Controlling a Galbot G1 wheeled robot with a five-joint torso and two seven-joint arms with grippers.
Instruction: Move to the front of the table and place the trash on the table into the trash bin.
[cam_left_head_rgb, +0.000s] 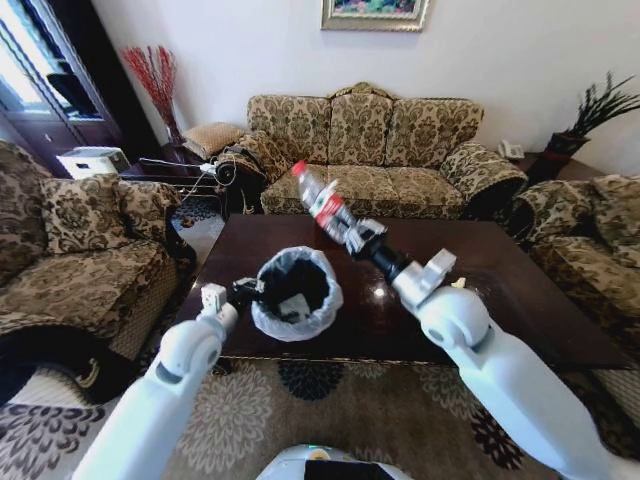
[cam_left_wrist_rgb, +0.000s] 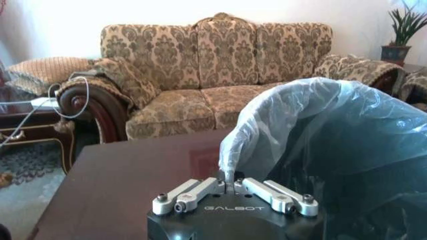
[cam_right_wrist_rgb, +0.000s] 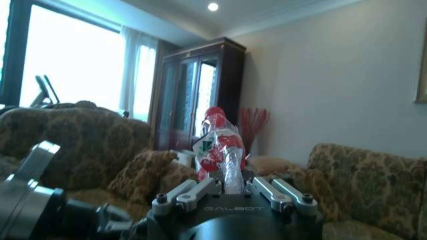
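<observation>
Right arm raised, fingers (cam_left_head_rgb: 352, 236) round bottle (cam_left_head_rgb: 318, 199), above the table (cam_left_head_rgb: 520, 290).

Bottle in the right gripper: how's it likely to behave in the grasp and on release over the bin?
The bottle looks clear and empty, so probably light. The right gripper pinches its lower end, with the red cap tilted up and away, so it may pivot. Thin plastic probably flexes. The trash bin, held by the left gripper, sits lower left.

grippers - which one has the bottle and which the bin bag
The right gripper is shut on the bottle, raised above the table. The left gripper pinches the trash bin liner.
</observation>
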